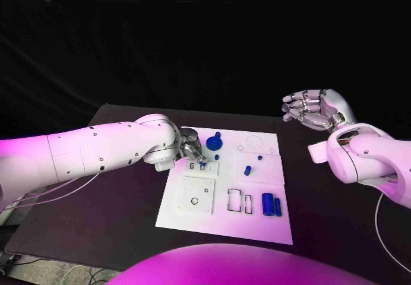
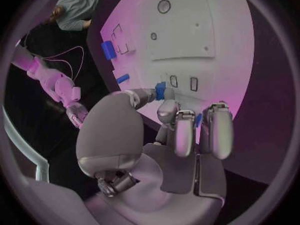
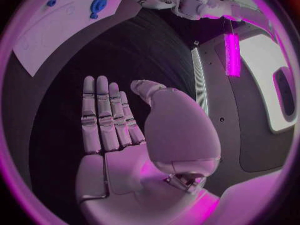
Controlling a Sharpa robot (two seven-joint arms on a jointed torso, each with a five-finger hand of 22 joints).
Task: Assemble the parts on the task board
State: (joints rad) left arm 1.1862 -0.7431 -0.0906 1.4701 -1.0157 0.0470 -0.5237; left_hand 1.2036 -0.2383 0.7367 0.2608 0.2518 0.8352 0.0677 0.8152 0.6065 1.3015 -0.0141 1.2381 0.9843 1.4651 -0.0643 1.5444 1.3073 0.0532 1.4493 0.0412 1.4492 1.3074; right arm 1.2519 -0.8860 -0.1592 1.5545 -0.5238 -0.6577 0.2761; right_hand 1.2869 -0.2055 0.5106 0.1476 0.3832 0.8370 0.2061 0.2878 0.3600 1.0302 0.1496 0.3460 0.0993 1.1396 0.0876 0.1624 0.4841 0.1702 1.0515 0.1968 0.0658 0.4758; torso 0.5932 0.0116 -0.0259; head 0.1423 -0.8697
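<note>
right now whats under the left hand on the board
The left hand pinches a small blue part over the task board, beside two small rectangular slots. Another blue piece peeks between its fingers. The board directly beneath the palm is covered.

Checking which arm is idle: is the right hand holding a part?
No, the right hand is held up with its fingers slightly curled and nothing in it.

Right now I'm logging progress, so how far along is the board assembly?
Early. The blue disc seems seated at the task board's far end. The left hand holds a small blue part over two small slots. The cylinders and small pieces still lie loose. The right hand is off the board, holding nothing.
</note>
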